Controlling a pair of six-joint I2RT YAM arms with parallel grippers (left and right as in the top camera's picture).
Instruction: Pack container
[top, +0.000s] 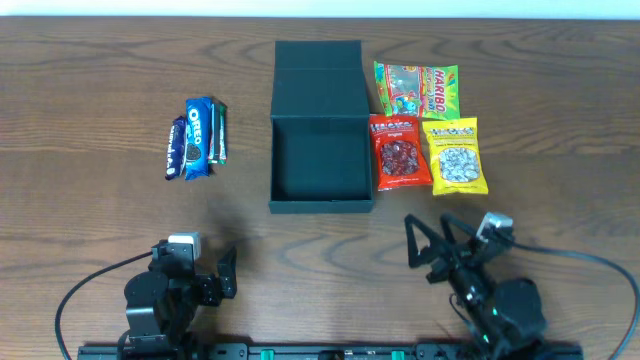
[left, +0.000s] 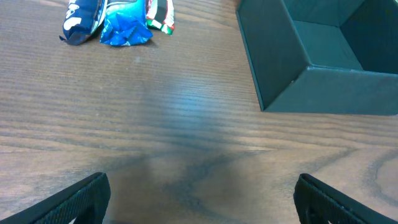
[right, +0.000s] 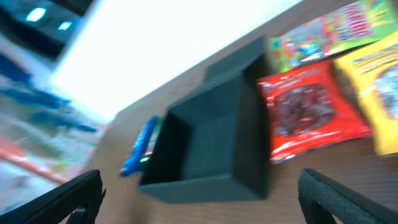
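Crowding is looking like the main hazard. The container (top: 320, 140) is sitting open at the middle of the table (top: 90, 60), its lid flap lying flat on the far side and its inside showing nothing packed. Just beside it, on the right arm's side, a red snack packet (top: 400, 152) is lying almost against its wall. A yellow packet (top: 456, 155) is pressing up to the red one's outer edge, and a Haribo bag (top: 416, 90) is lying just beyond both. A finger coming down for one of these is likely to be catching a neighbour or nudging the box wall. These flat, slippery bags are also likely to be sliding rather than lifting.

On the container's other side, well apart from it, a few snack packets (top: 198, 137) are lying bunched together, so a grab there is risking two at once.

The left gripper (left: 200, 183) is hanging nearer than the container with its fingers spread wide and holding nothing. The right gripper (top: 430, 238) is doing likewise, jaws apart and empty. Its wrist view is blurring, so fine detail is being lost there. Nothing is blocking the container's open mouth.
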